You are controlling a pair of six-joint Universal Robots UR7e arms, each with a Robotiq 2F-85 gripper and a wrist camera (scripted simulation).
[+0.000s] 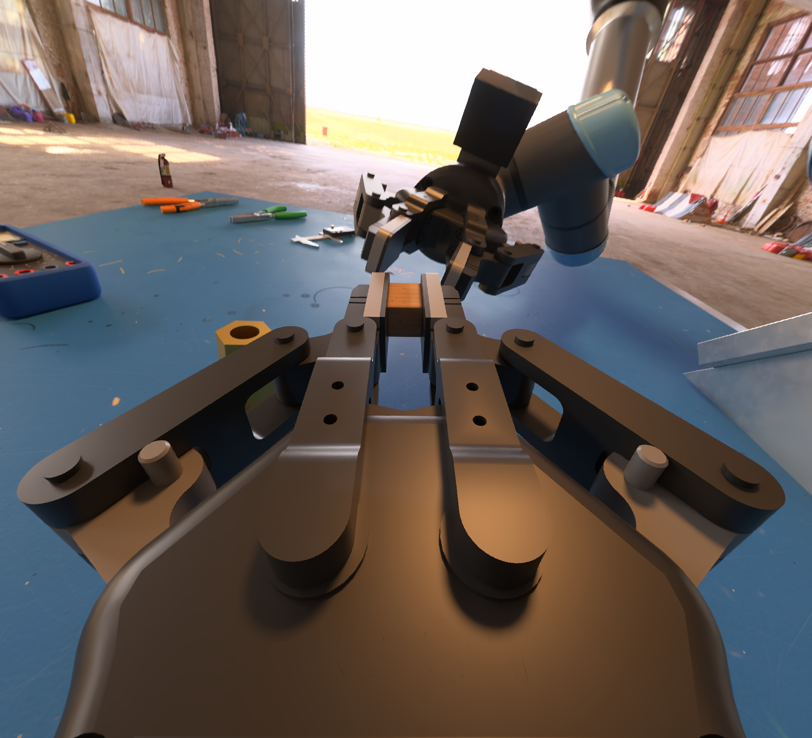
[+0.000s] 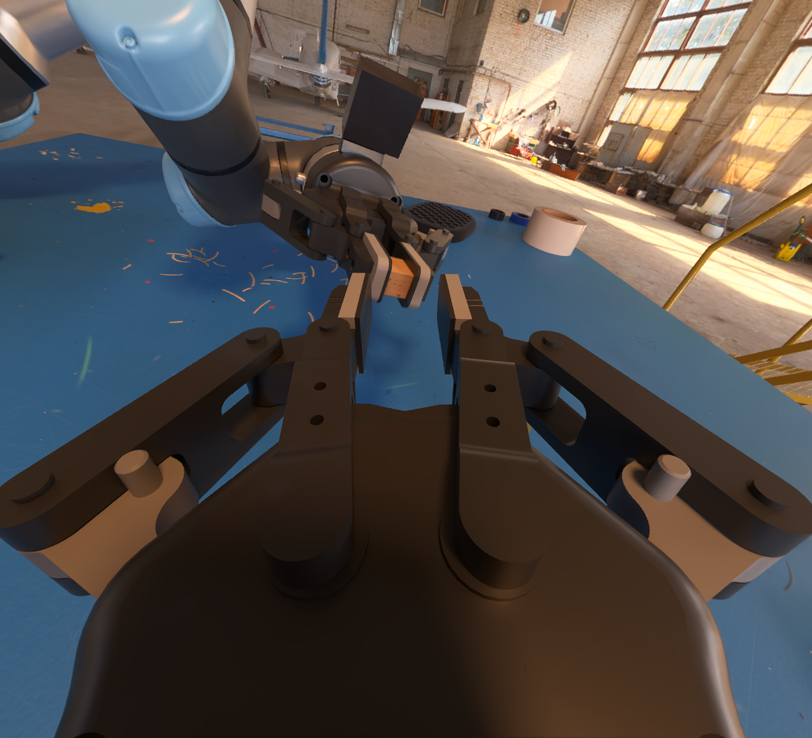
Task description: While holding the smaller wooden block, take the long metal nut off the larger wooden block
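My left gripper [image 1: 404, 295] is shut on the smaller wooden block [image 1: 404, 314] and holds it above the blue table [image 1: 154, 286]. The right wrist view shows the same block [image 2: 402, 279] between the left gripper's pads [image 2: 381, 273]. My right gripper [image 2: 404, 303] is open and empty, facing the block from just short of it; it also shows in the left wrist view [image 1: 415, 273]. A yellowish hexagonal long nut [image 1: 239, 336] stands upright to the left of my left gripper, its lower part hidden by the linkage. The larger wooden block is not in sight.
On the table's far side lie a blue multimeter [image 1: 39, 277], orange pliers [image 1: 184, 204], green pliers [image 1: 272, 215] and a caliper [image 1: 325, 235]. A metal sheet [image 1: 755, 365] stands at the right. A tape roll [image 2: 553, 231] and a black mesh disc [image 2: 441, 218] sit behind.
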